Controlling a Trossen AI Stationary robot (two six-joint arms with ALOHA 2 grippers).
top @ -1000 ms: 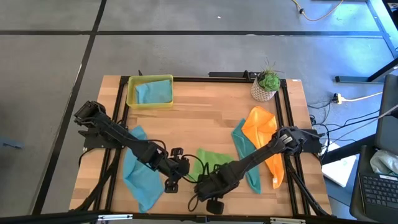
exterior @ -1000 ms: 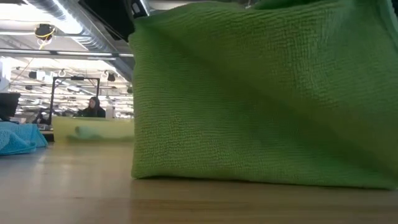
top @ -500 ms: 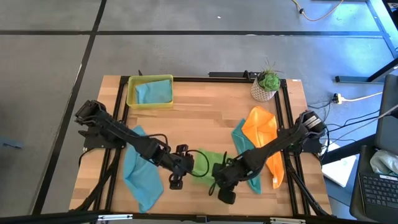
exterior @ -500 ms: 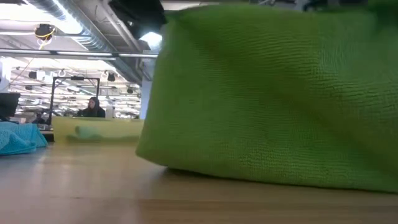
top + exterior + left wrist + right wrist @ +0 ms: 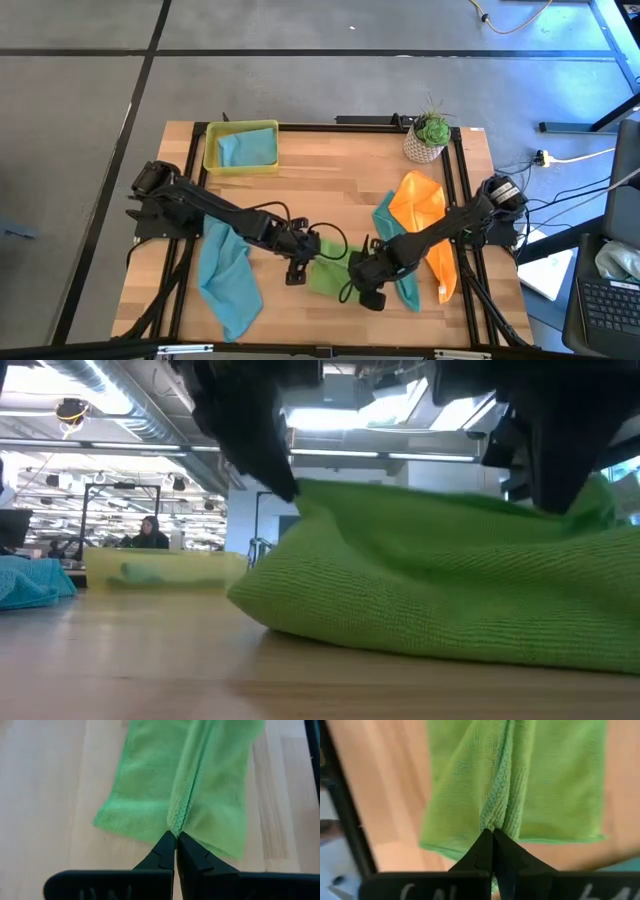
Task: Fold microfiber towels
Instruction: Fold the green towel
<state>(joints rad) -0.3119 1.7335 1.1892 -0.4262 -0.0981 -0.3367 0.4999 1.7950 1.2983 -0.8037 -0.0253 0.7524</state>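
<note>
The green towel [image 5: 330, 272] lies bunched just beside the teal towel [image 5: 388, 245], pinched tight by the left gripper [image 5: 303, 262] and the right gripper [image 5: 360, 277].

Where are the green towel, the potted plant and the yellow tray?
green towel [image 5: 328, 273], high view, on its middle between the grippers.
potted plant [image 5: 431, 132], high view, on its leaves.
yellow tray [image 5: 241, 166], high view, on its near rim.

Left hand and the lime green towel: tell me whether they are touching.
Touching. The left wrist view shows the left hand shut, with a bunched hem of the lime green towel pinched between its fingertips.
</note>
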